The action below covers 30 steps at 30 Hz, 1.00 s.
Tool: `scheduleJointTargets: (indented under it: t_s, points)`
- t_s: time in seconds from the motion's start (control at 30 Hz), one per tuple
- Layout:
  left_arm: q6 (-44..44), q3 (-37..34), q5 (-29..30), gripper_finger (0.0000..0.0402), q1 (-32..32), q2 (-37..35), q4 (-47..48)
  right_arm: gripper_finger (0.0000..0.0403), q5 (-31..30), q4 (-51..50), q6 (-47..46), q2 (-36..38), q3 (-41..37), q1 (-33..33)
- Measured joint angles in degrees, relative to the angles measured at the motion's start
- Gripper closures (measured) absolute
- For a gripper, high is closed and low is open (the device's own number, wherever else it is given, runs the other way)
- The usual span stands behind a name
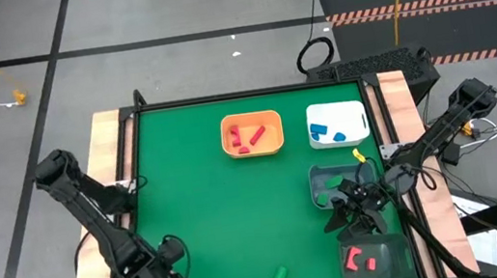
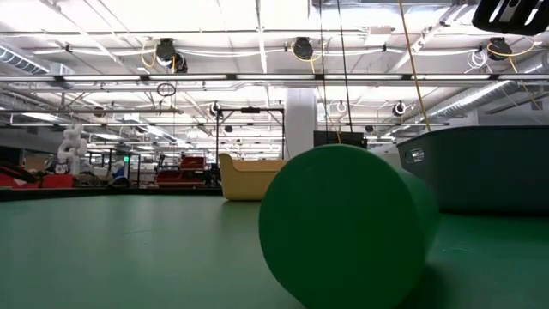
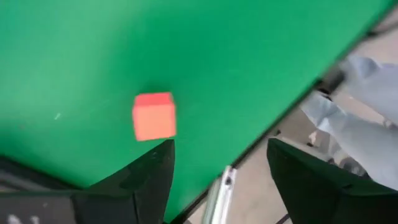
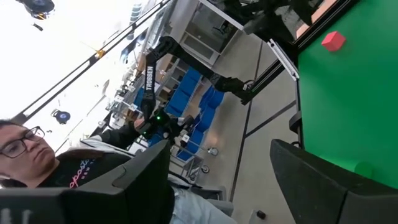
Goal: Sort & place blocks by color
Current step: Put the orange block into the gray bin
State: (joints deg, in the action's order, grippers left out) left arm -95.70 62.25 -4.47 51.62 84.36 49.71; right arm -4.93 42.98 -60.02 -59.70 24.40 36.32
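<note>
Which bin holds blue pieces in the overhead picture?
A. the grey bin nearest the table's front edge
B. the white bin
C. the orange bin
B: the white bin at the far right holds the blue pieces; the orange bin holds red pieces.

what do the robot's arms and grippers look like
Both arms are dark, slim and jointed. The left gripper and right gripper each end in two broad black wedge-shaped fingers. White TROSSEN lettering runs along a separate arm beyond the table. A yellow tag shows near the right arm.
</note>
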Motion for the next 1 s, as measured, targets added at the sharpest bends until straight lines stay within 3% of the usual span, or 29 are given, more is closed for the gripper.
scheduleJointTargets:
  t_s: [0.17, 0.37, 0.6, 1.0]
  points:
    - [-7.8, -4.0, -0.3, 0.0136, 0.8, 0.0, 0.1, 0.0133, 0.0, 0.0, 0.8, 0.0, 0.0, 0.0]
    - [-14.5, -8.7, -0.5, 0.0152, 1.9, 0.0, -1.9, 0.0133, 0.0, 0.0, 0.7, 0.0, 0.0, 0.0]
    - [-16.0, -12.3, -0.5, 0.0167, 3.0, 0.0, -10.5, 0.0133, 0.0, 0.0, 0.7, 0.0, 0.0, 0.0]
    - [-18.5, -16.8, -0.5, 0.0165, 2.9, 0.0, -15.7, 0.0133, 0.0, 0.0, 0.7, 0.0, 0.0, 0.0]
